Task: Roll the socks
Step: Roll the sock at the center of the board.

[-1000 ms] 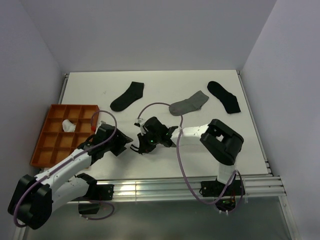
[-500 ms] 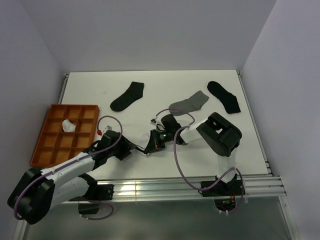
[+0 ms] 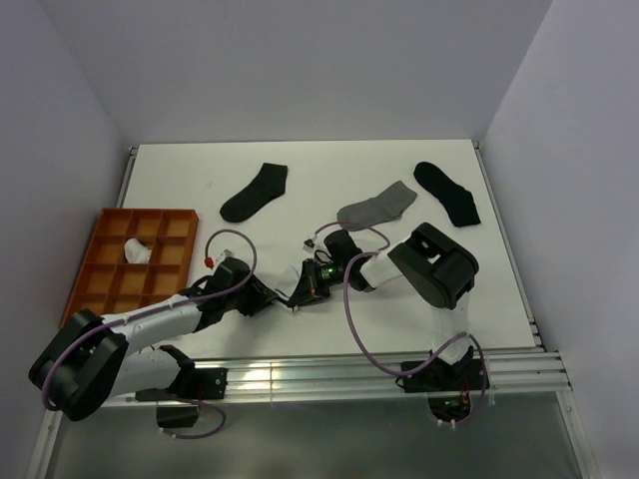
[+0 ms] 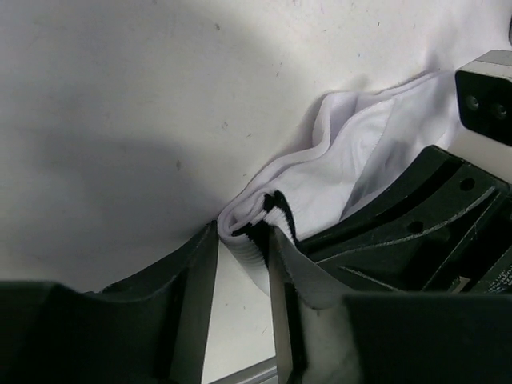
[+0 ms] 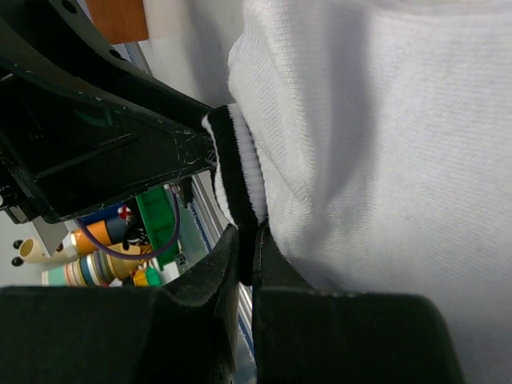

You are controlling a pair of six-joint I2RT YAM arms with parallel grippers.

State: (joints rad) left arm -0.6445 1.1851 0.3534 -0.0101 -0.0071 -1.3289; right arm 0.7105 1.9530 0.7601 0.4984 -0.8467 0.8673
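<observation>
The white sock with two black cuff stripes point(image 4: 352, 164) lies bunched on the table between my two grippers. In the left wrist view its cuff fold point(image 4: 250, 226) sits between the tips of my left gripper point(image 4: 242, 254), whose jaws stand a little apart with bare table showing between them. My right gripper point(image 5: 247, 244) is shut on the sock's black cuff band point(image 5: 240, 172). In the top view both grippers meet low over the table's front middle, left gripper point(image 3: 270, 296) facing right gripper point(image 3: 303, 285). A grey sock point(image 3: 377, 207) lies flat behind them.
Two black socks lie flat at the back, one left of centre point(image 3: 255, 192), one at the right point(image 3: 447, 192). An orange compartment tray point(image 3: 110, 289) stands at the left with a white rolled bundle point(image 3: 137, 250) in it. The table's front rail point(image 3: 329, 371) is close below the grippers.
My left gripper has slid right and low, up to the right gripper, and its jaws have narrowed around the cuff. The right gripper moved a little at the same low height and stayed shut.
</observation>
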